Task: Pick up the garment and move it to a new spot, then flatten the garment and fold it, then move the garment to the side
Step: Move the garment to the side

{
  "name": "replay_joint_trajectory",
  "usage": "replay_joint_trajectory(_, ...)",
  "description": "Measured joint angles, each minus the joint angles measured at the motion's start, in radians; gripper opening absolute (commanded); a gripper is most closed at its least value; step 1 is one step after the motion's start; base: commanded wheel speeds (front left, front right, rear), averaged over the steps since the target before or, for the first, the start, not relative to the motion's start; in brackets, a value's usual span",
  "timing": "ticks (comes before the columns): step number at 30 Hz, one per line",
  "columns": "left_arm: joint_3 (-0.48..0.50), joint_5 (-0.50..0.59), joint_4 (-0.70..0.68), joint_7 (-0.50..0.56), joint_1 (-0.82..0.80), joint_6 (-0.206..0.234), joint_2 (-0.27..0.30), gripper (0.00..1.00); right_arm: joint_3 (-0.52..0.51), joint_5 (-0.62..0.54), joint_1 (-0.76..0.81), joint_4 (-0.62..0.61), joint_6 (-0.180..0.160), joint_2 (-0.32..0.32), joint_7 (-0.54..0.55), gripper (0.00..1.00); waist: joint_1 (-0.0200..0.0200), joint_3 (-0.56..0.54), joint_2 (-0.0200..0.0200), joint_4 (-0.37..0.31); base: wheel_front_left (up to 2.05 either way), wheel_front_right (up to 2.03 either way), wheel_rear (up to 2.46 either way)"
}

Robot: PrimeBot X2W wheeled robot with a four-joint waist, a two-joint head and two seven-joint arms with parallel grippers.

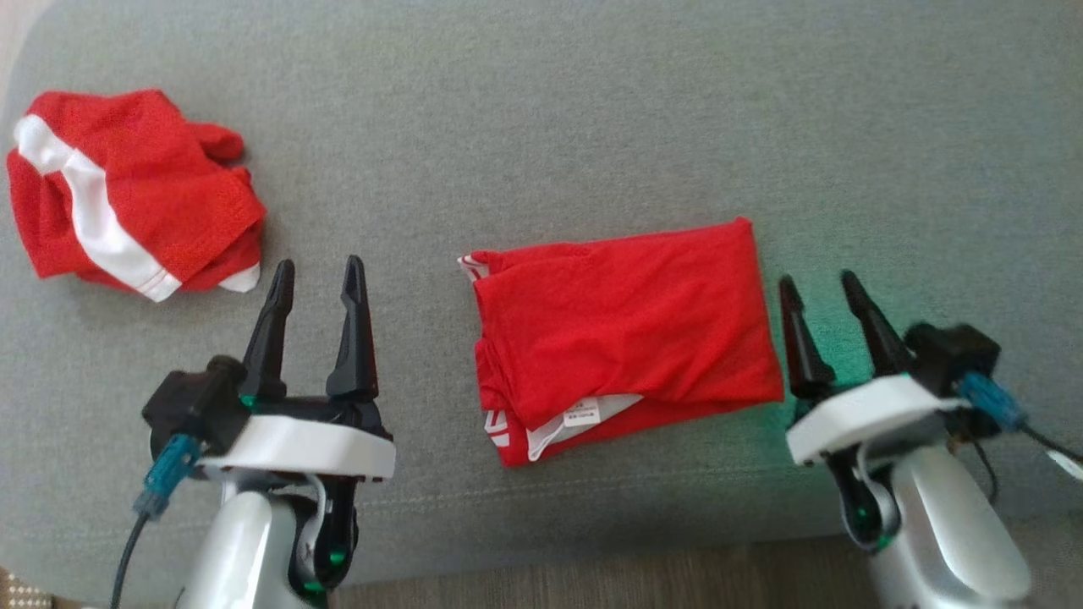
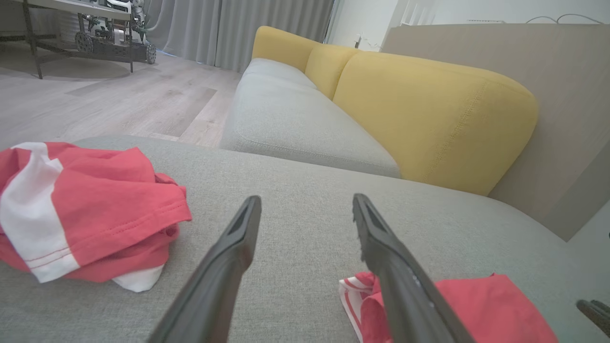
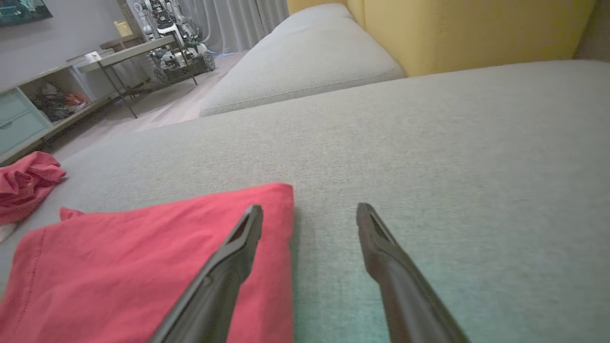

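While your folded red shirt [image 1: 626,334] lies centred on the grey sofa seat [image 1: 592,127], both tools stand spread and empty: left tool [image 1: 319,265] well off its left edge, right tool [image 1: 818,281] just beside its right edge (crumpled red-and-white garment [image 1: 127,194] far left).

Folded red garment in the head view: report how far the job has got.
Done: the red garment lies folded in a rough rectangle on the grey cushion. In hand: nothing; the left end effector and right end effector flank it, open and empty. Left: moving it to the side, perhaps toward the crumpled red-and-white garment at the far left.
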Motion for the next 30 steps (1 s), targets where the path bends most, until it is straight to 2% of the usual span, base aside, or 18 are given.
replay_joint_trajectory(8,-0.002,0.009,0.007,0.0,-0.019,-0.009,0.0,1.0,0.113,0.104,-0.093,0.149,0.0,-0.024,0.0,1.0,0.0,0.037,0.0,0.021,0.0,0.0,0.0)
replay_joint_trajectory(14,-0.003,0.009,0.007,0.0,-0.047,-0.01,0.0,1.0,0.167,0.109,-0.152,0.229,0.0,-0.05,0.0,1.0,0.0,0.065,0.0,0.035,0.0,0.0,0.0)
replay_joint_trajectory(15,-0.004,0.009,0.007,0.0,-0.052,-0.014,0.0,1.0,0.174,0.11,-0.162,0.236,0.0,-0.054,0.0,0.85,0.0,0.069,0.0,0.038,0.0,0.0,0.0)
replay_joint_trajectory(16,-0.005,0.009,0.006,0.0,-0.056,-0.017,0.0,1.0,0.182,0.111,-0.172,0.244,0.0,-0.057,0.0,0.1,0.0,0.071,0.0,0.04,0.0,0.0,0.0)
replay_joint_trajectory(17,-0.006,0.009,0.006,0.0,-0.058,-0.017,0.0,1.0,0.192,0.111,-0.178,0.247,0.0,-0.062,0.0,0.0,0.0,0.074,0.0,0.043,0.0,0.0,0.0)
replay_joint_trajectory(25,-0.006,0.009,0.007,0.0,-0.058,-0.016,0.0,1.0,0.236,0.007,-0.204,0.184,0.0,-0.106,0.0,0.0,0.0,0.083,0.0,0.045,0.0,0.0,0.0)
replay_joint_trajectory(30,-0.005,0.01,0.007,0.0,-0.062,-0.017,0.0,1.0,0.272,-0.016,-0.295,0.195,0.0,-0.159,0.0,0.0,0.0,0.084,0.0,0.029,0.0,0.0,0.0)
